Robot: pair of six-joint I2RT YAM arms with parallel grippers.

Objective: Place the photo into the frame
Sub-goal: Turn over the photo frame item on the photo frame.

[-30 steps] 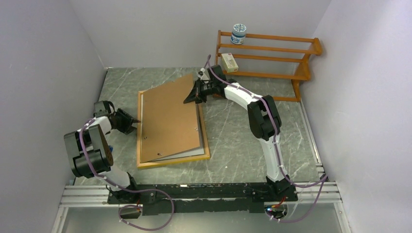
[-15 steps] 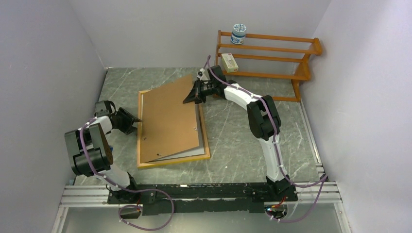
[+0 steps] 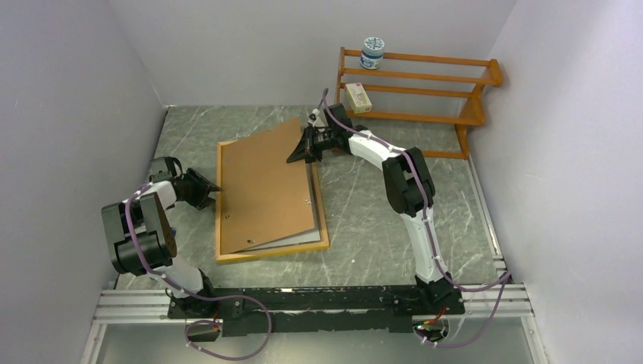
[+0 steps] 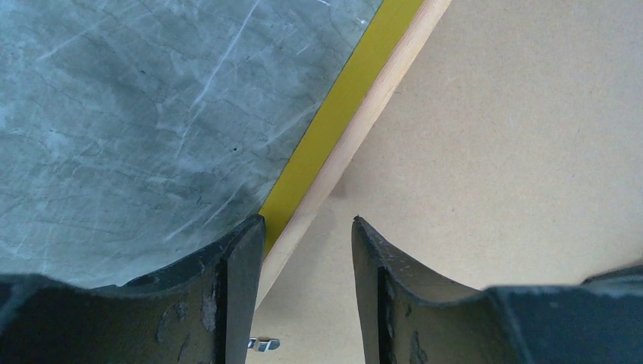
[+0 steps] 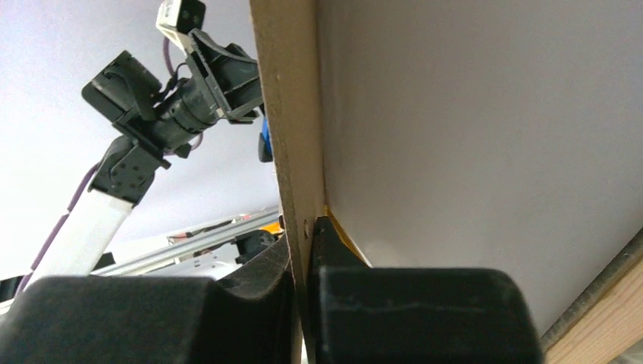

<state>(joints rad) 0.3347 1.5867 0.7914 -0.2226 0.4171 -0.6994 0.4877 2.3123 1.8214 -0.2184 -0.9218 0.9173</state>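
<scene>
Frame (image 3: 265, 252) lies back-up left of the tabletop's centre, light wood with a yellow strip showing along its left rail. That rail sits between the parted jaws of the left gripper (image 4: 307, 227). The right gripper (image 3: 296, 157) is clamped on the far corner of the brown backing board (image 3: 261, 186). The board tilts above the photo (image 3: 296, 240), which lies white side up inside the frame.

The frame (image 3: 271, 251) lies flat and face down on the counter (image 3: 379, 220), left of centre. Its plain light-wood back faces up and its long sides run from 12 to 6 o'clock. A bright yellow strip of its front shows along the 9 o'clock edge. Inside it the photo (image 3: 299, 238) lies white side up, visible only as a pale band toward 5 o'clock, the rest covered by a brown board (image 3: 265, 182).
</scene>
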